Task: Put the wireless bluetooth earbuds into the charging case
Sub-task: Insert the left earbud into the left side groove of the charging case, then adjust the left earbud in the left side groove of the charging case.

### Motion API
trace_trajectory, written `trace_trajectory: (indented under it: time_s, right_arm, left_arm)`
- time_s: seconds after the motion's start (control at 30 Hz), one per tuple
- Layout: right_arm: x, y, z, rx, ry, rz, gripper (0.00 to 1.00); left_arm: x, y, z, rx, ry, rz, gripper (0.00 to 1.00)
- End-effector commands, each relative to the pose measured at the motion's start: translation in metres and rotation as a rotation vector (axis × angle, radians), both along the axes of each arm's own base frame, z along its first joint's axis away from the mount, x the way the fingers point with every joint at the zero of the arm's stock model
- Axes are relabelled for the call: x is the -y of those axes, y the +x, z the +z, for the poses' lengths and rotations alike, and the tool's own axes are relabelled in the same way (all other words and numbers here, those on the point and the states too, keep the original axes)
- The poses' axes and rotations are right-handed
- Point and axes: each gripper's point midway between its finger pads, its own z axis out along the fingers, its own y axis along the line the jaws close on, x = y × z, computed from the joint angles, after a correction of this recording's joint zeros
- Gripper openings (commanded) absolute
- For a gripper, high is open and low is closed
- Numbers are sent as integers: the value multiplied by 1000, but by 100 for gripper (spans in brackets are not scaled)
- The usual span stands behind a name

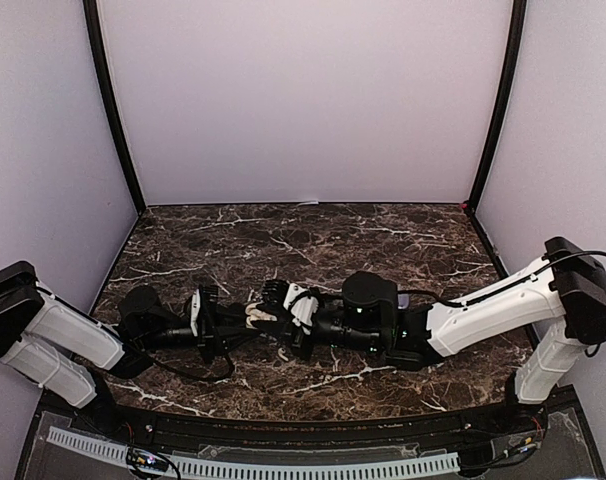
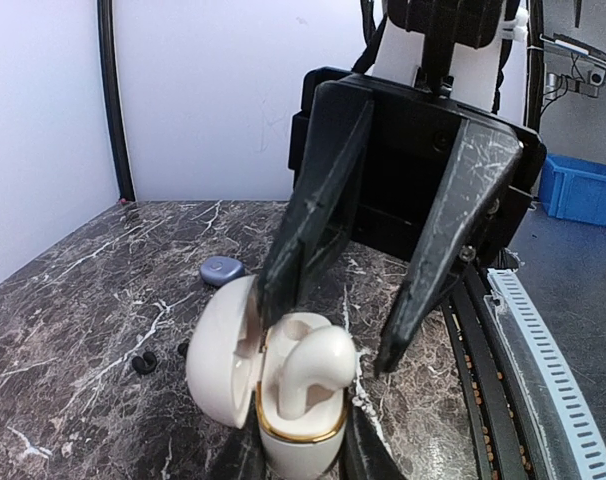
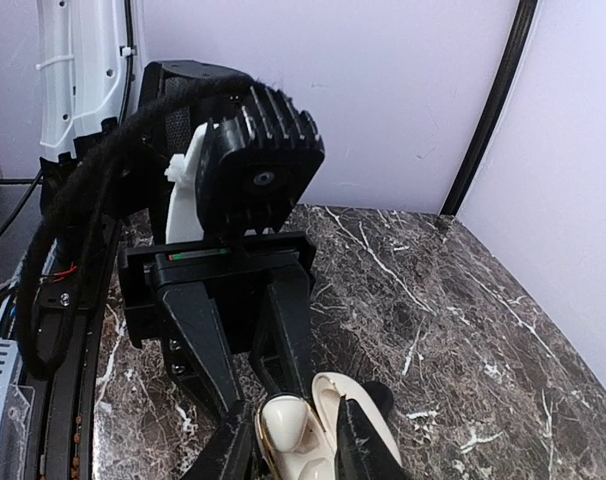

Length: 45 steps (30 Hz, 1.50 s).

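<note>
Charging case open, white earbud sits in it. L gripper clamps case; R gripper straddles bud, jaws apart, holding nothing.

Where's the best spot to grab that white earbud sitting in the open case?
Probably by the rounded top of the white earbud, the only part showing above the gold rim of the case. Come straight down from above: the case walls cover its lower part, and the raised lid blocks one side.
</note>
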Motion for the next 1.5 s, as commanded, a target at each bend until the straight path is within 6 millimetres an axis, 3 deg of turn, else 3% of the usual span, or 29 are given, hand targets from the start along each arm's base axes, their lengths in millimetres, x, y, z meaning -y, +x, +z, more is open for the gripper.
trace_trajectory:
  time_s: [0.0, 0.37, 0.7, 1.47]
  right_arm:
    - [6, -2, 19, 31, 37, -11, 28]
    - [6, -4, 21, 39, 36, -1, 28]
    - [6, -4, 20, 47, 27, -4, 11]
    - [13, -18, 15, 55, -37, 40, 9]
  left_arm:
    - [0, -2, 9, 30, -27, -3, 7]
    - [0, -2, 8, 25, -25, -5, 7]
    - [0, -3, 8, 27, -26, -7, 7]
    - [1, -1, 6, 10, -21, -3, 7]
